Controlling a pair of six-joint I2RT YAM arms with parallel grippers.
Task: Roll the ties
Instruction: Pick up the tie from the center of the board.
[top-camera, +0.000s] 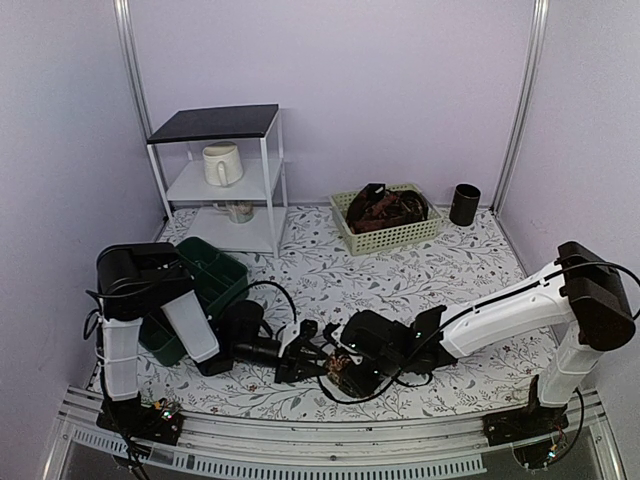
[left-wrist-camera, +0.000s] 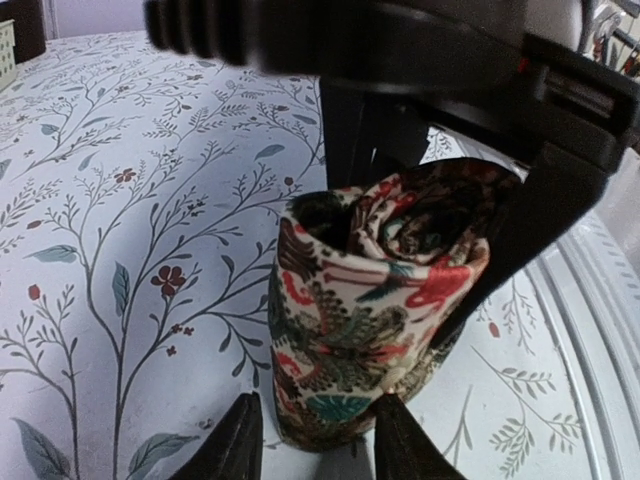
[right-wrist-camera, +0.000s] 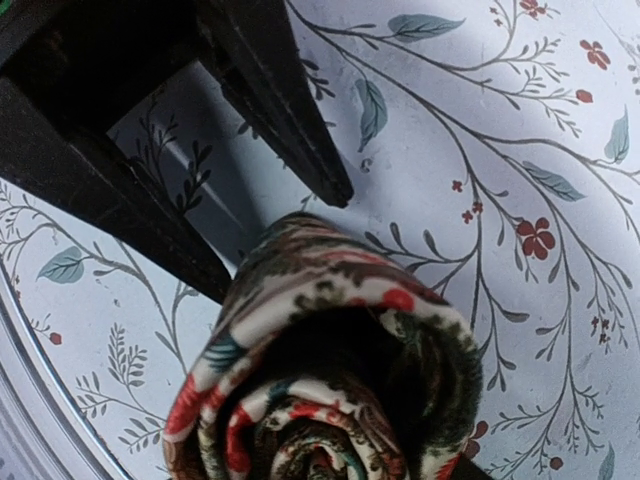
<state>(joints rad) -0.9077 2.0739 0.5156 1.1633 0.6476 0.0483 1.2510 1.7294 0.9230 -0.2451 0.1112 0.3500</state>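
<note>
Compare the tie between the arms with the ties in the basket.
The pale, multicoloured patterned fabric tie is rolled into a coil; the dark maroon ties lie heaped loose. The coil sits between both arms' jaws; the dark ties fill the cream lattice basket at the back. Both are fabric.

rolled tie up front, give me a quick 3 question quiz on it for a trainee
1. True or false: the rolled tie lies in the basket.
2. The left claw and right claw are: A far apart, B both at the rolled tie, C both over the basket.
3. Fill in: the basket holds more ___.
Key: 1 false; 2 B; 3 ties.
</note>
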